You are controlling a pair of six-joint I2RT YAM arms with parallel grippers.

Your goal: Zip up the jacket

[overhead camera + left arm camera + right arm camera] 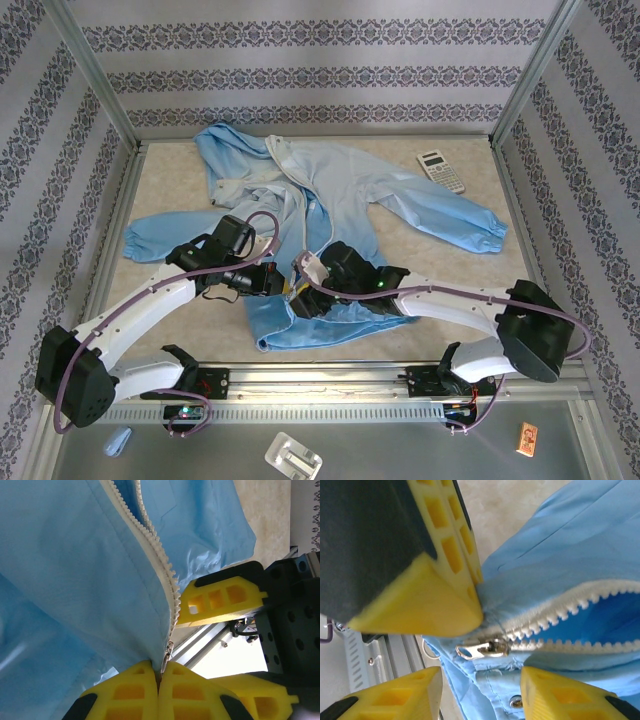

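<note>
From above, the jacket lies spread on the tabletop with its near hem in view below the grippers, whereas the wrist views show the left gripper pinched together on the zipper foot and the right gripper, fingers apart, flanking the silver slider.

jacket spread flat | left pincer, right pincer close together over near hem | calculator far right
</note>
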